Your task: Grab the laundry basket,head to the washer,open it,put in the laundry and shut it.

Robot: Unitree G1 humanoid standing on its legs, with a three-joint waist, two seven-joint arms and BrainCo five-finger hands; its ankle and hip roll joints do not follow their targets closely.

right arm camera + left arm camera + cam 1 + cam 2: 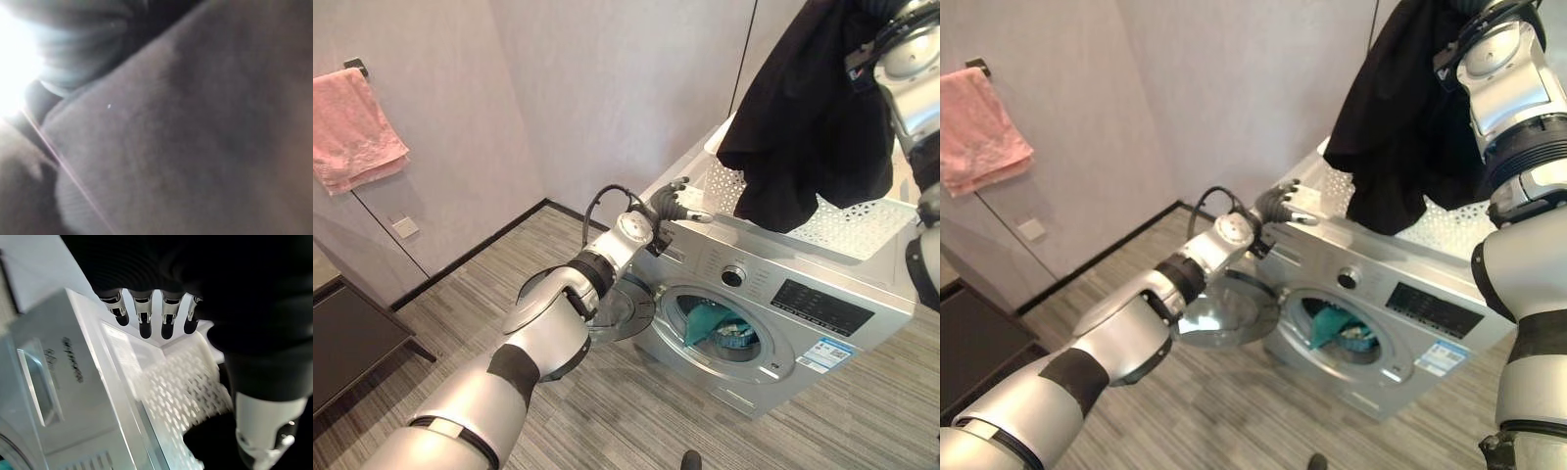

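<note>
The washer [773, 323] stands against the grey wall, its round door [622, 311] swung open to the left and a teal garment [710, 323] already lying in the mouth of the drum. On top of the machine sits the white laundry basket [857, 225], a perforated plastic tub that looks stiff and light; its rim is the natural place to steady or carry it.

Above the basket hangs a black garment [813, 117], lifted high by the right arm, whose wrist stands at the upper right in the eye views. The cloth drapes in loose folds with its lower edge just over the basket — soft, limp and light by the look of it, likely to sag and swing, and apt to catch on the basket rim or the door if carried low. A bunched hold near its top seems the best grip, so that less cloth trails. The right wrist view shows dark cloth pressed close against the camera, and the fingers are hidden, but the right hand is clamped on the cloth.

The left hand [675, 204] is moving above the top left corner of the washer, beside the basket's near corner. Its fingers [142, 318] are straight and relaxed, holding nothing.

A pink towel [352, 132] hangs on the wall at far left.
</note>
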